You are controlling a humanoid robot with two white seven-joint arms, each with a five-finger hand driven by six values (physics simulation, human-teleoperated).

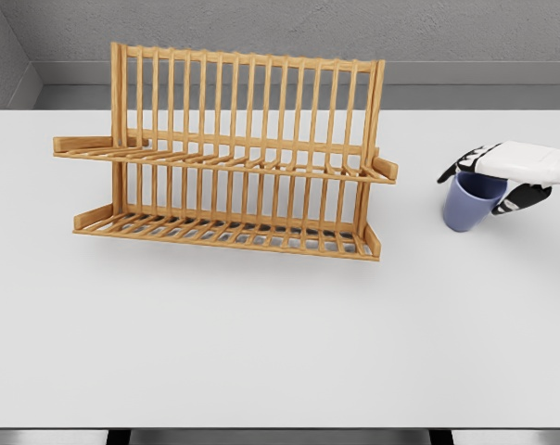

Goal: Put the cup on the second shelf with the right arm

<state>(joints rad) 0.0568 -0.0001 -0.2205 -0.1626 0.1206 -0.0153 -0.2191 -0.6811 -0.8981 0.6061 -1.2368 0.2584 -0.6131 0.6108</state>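
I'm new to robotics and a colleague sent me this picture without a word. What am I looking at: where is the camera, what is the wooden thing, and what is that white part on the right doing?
This is a simulator's render, seen from a camera on a humanoid robot's head, looking down at a white table. The wooden thing is a two-level dish rack of slats, standing upright on the table. The white part coming in from the right edge is the robot's right hand, with dark fingers. It is still open around the rim of a blue-purple cup, which sits to the right of the rack, apart from it. Both rack shelves hold nothing. The left arm does not show.
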